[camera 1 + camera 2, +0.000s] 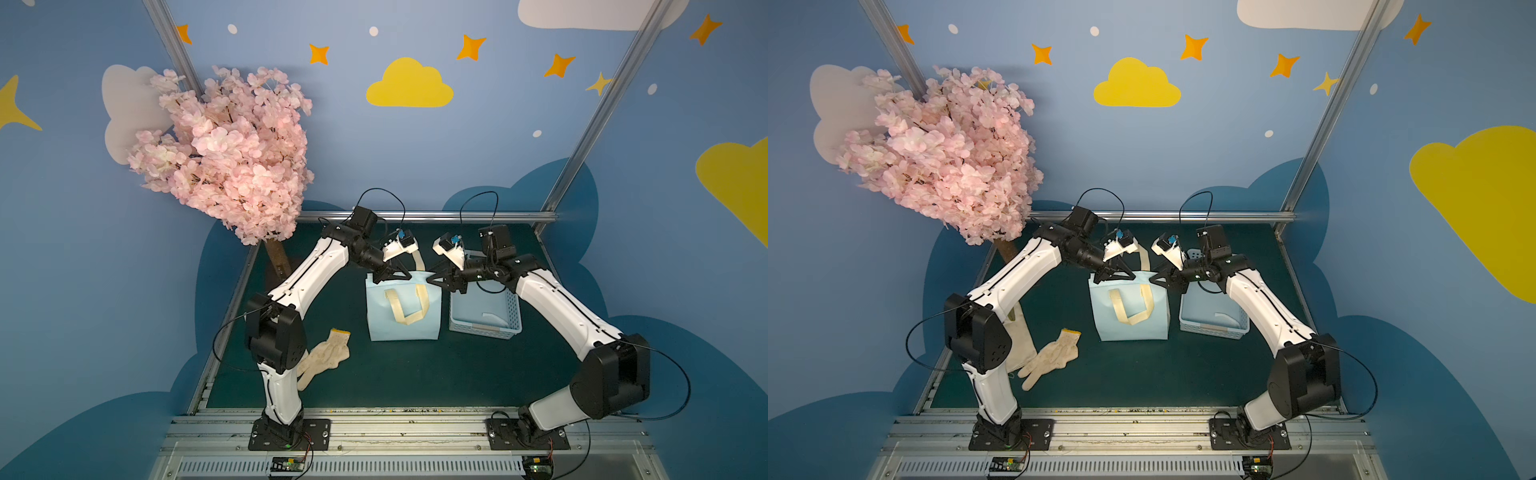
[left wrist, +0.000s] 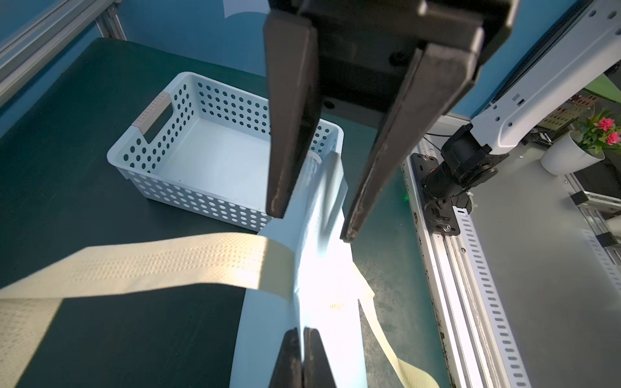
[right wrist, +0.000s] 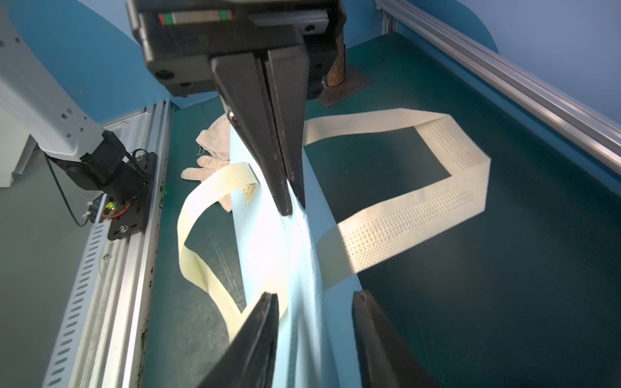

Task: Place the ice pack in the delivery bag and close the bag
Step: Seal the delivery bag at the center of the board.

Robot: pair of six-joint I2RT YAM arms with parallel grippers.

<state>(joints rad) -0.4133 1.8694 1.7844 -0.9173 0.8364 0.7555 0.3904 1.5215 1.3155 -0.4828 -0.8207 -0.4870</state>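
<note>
The delivery bag (image 1: 382, 320), a light blue tote with cream strap handles (image 1: 409, 309), stands mid-table with its mouth pressed flat. My left gripper (image 2: 300, 336) is shut on the bag's top edge (image 2: 258, 336) near its middle. At the right end, my right gripper (image 3: 314, 299) stands open, its fingers on either side of the flattened rim (image 3: 262, 242). Both top views show the two grippers (image 1: 401, 276) (image 1: 432, 280) facing each other over the bag. I cannot pick out the ice pack for sure; a pale flat shape (image 1: 494, 318) lies in the basket.
A light blue perforated basket (image 1: 484, 330) stands right beside the bag on its right. A cream glove (image 1: 328, 357) lies at the front left. A pink blossom tree (image 1: 224, 153) leans over the back left corner. Aluminium rails edge the table.
</note>
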